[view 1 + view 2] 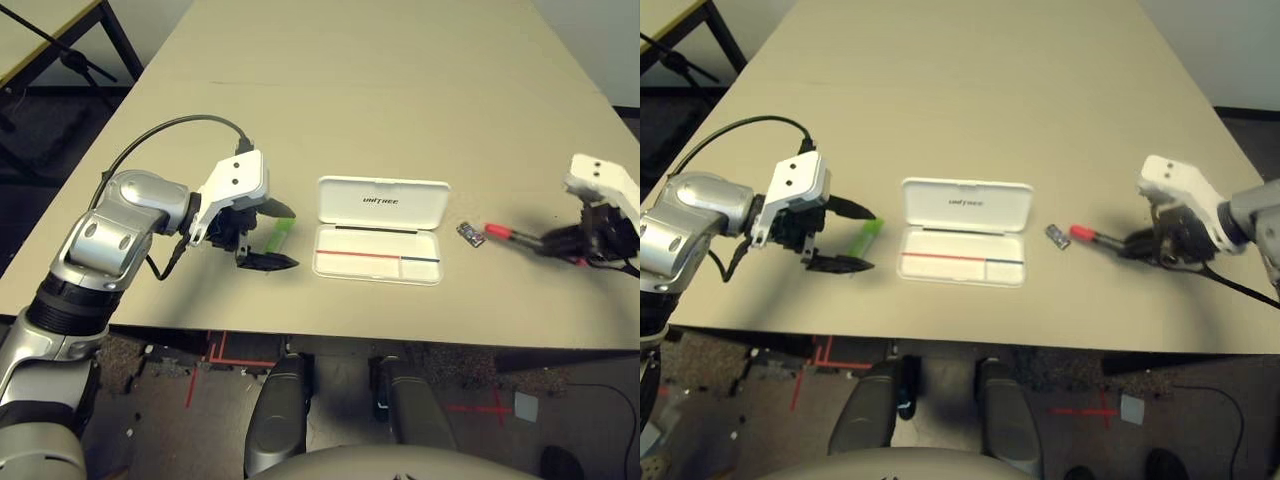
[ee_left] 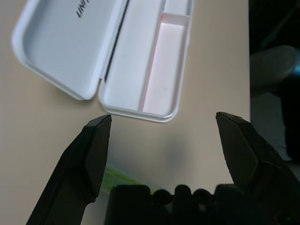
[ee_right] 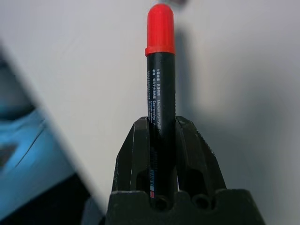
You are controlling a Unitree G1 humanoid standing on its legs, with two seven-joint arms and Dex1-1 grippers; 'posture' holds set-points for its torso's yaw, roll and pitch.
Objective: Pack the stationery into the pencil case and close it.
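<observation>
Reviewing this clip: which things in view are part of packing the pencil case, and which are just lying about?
Part of the job:
- open pencil case
- marker, held by the right end effector
- green highlighter, on the table
- small dark piece, beside the case

Not part of it:
- red tape on the floor
- pale square on the floor

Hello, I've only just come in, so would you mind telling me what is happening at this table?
The robot's right gripper is shut on the marker, red cap pointing out. The left gripper is open over the highlighter. Between them, the pencil case lies open with nothing in it. A small dark grey piece is on the table to its right.
</observation>
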